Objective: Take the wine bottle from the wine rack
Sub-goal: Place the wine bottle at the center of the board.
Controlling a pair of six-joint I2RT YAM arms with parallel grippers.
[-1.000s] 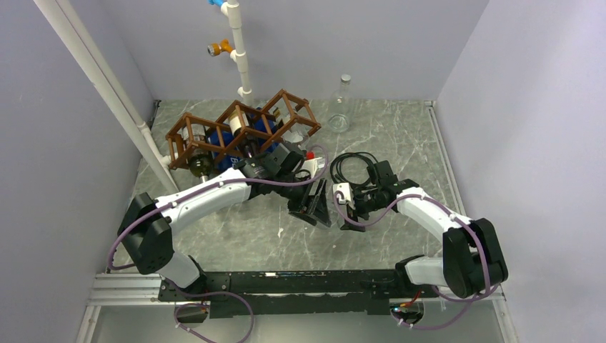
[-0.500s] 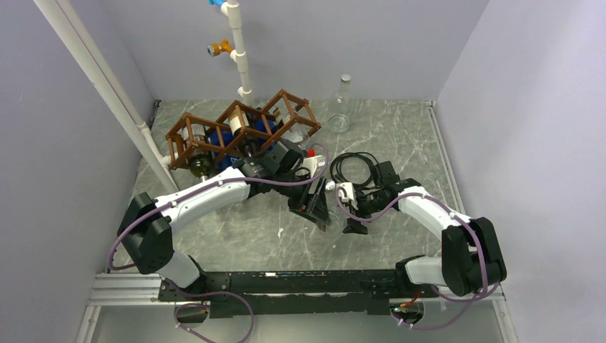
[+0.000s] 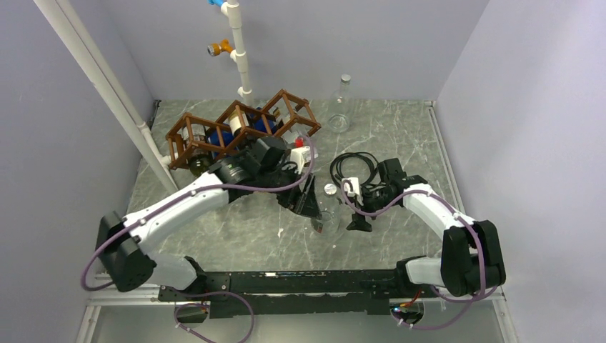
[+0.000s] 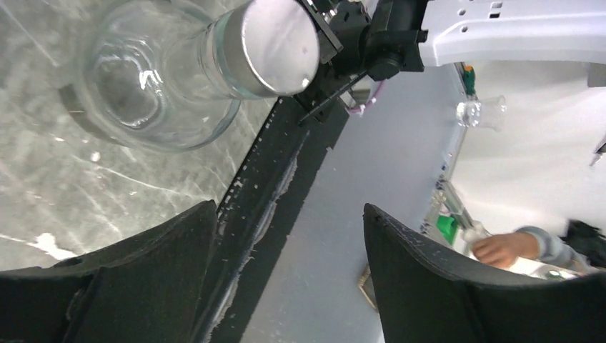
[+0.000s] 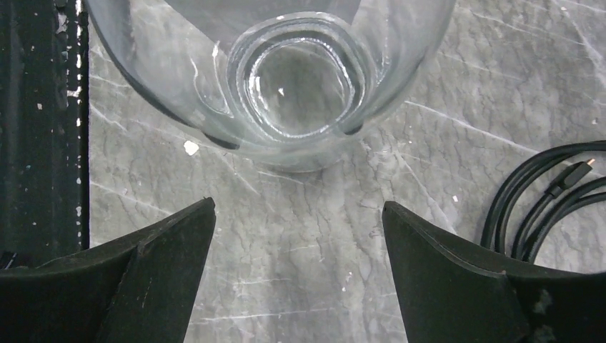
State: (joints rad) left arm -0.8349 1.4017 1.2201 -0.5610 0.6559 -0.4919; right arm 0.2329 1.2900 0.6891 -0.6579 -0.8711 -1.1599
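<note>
1. Top external view is showing the clear glass wine bottle (image 3: 326,214) with a silver screw cap (image 3: 329,189) standing upright on the grey marble-patterned table (image 3: 400,136). It is out of the brown wooden lattice wine rack (image 3: 243,128), in front of the rack's right end and well apart from it.
2. Two dark bottles with whitish labels (image 3: 216,138) are lying in the rack's cells.
3. The left gripper (image 3: 309,206) is hanging just beside the wine bottle on the side facing the rack, and the right gripper (image 3: 355,218) is hanging just beside it on the side away from the rack.
4. In the left wrist view, the left gripper (image 4: 286,214) is holding its jaws wide apart with nothing between them. The wine bottle (image 4: 164,78) is sitting beyond the fingertips, off toward the left finger (image 4: 128,279), not inside the gap.
5. In the right wrist view, the right gripper (image 5: 298,207) is also gaping wide and gripping nothing. The wine bottle (image 5: 293,86) is sitting just ahead of the fingertips, in line with the gap but clear of both fingers (image 5: 457,271).
6. A coiled black cable (image 3: 351,166) is lying in front of the rack and off to its right, behind the right gripper.
7. A second clear glass bottle (image 3: 341,107) is standing to the right of the rack, by the back wall.
</note>
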